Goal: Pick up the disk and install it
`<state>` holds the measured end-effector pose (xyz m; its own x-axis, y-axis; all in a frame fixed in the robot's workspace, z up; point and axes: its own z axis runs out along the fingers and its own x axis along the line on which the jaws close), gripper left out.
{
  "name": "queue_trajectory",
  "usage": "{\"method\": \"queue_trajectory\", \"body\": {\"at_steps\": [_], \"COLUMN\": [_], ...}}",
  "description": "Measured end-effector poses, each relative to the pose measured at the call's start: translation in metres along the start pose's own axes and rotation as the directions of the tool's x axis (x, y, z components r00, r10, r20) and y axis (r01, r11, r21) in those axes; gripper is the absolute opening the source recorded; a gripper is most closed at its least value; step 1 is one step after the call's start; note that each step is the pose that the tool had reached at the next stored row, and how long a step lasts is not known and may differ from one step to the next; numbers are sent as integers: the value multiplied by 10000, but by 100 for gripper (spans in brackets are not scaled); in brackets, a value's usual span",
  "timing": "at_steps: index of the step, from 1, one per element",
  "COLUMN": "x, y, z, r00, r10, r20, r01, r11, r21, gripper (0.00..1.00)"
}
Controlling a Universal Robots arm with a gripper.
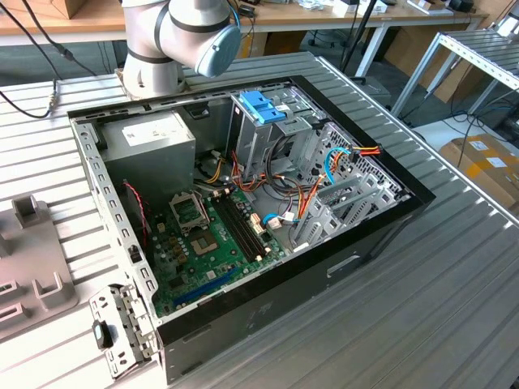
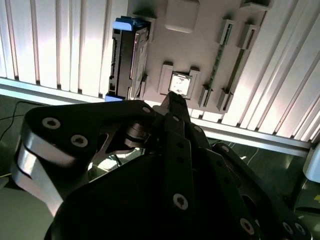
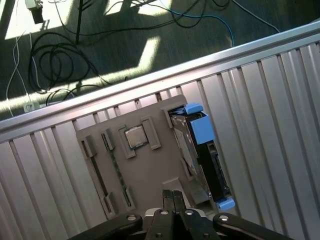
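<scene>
The disk (image 3: 207, 165) stands on its long side in a slot along one long edge of a grey tray (image 3: 150, 172). It is a dark, flat rectangle with a silvery face turned toward the tray's middle. Its upper side is black between the ends, with a broad blue tab at one end and a small blue tip at the other. In the second wrist view the disk (image 2: 127, 55) shows the same dark flank and blue ends. Nothing grips it. Beside it, in the tray's middle, a square chip (image 3: 135, 136) lies in its own nest, and beyond that a thin memory stick (image 3: 116, 170) lies in a narrow slot. The gripper (image 3: 173, 195) hangs over the tray's middle, apart from the disk, with its fingers pressed together and nothing between them. In the second wrist view the gripper (image 2: 172, 96) comes to one closed point near the chip (image 2: 180, 84). The tray lies close to an edge of the ribbed metal bench (image 3: 280, 100). In the exterior view an open computer case (image 1: 357, 259) occupies the bench's middle, with a blue-handled cage (image 1: 263, 105) inside, and the arm (image 1: 178, 40) rises at the bench's far edge.
</scene>
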<state>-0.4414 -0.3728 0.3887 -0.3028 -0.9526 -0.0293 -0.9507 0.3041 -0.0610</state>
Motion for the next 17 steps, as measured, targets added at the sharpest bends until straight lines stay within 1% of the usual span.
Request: {"method": "queue_trajectory", "body": {"at_steps": [10, 14, 17], "x": [0, 0, 0], "y": [0, 0, 0], "z": [0, 0, 0], "r00": [9993, 9983, 9970], "r10": [-375, -578, -777], "r20": [24, 36, 49], "r01": [375, 578, 777], "r11": [9993, 9983, 9970], "r21": [-10, -16, -21], "gripper": [11, 11, 11]}}
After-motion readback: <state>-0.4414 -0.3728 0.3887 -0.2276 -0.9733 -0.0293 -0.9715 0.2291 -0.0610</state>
